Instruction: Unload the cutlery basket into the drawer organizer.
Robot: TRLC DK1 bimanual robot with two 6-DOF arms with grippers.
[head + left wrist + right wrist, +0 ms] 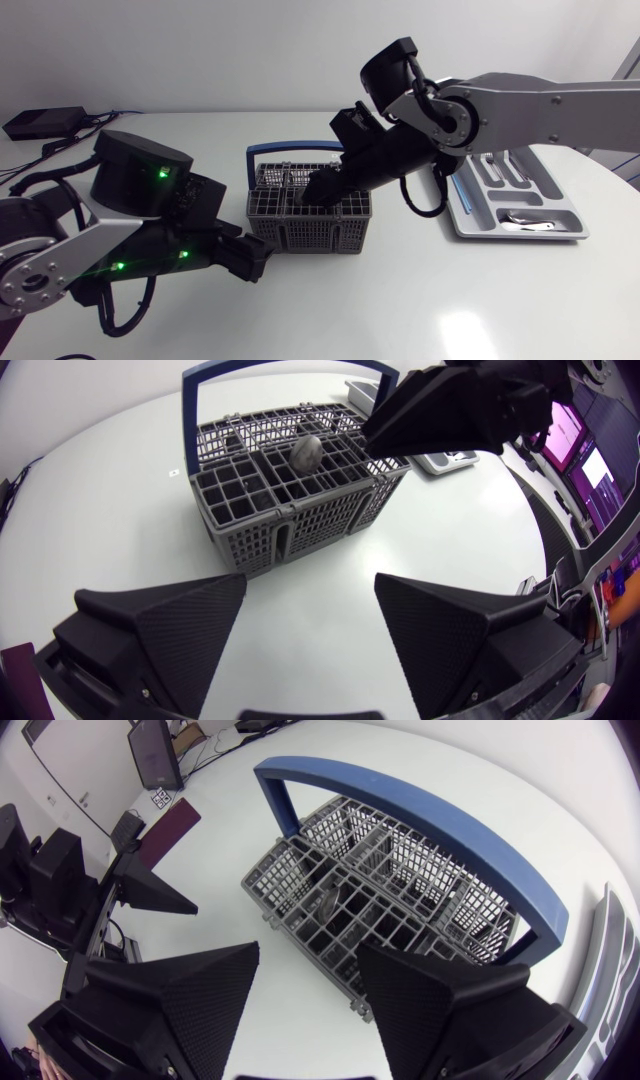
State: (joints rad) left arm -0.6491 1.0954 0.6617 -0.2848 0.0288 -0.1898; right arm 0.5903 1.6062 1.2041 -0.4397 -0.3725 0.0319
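The grey cutlery basket (310,215) with its blue handle (420,815) stands mid-table. A spoon's bowl (306,453) sticks up from one of its middle cells. My right gripper (312,192) hangs over the basket's top with its fingers apart and nothing between them; in its own view the right gripper (308,985) hovers above the basket's (380,895) near edge. My left gripper (262,258) hovers open above the table, just short of the basket's front left corner, and in its own view the left gripper (310,615) faces the basket (285,495) with bare table between.
The grey drawer organizer (470,205) lies at the right of the table, with a piece of cutlery (528,223) in its front compartment. Black cables and a small box (40,122) lie at the far left. Bare tabletop spreads along the front.
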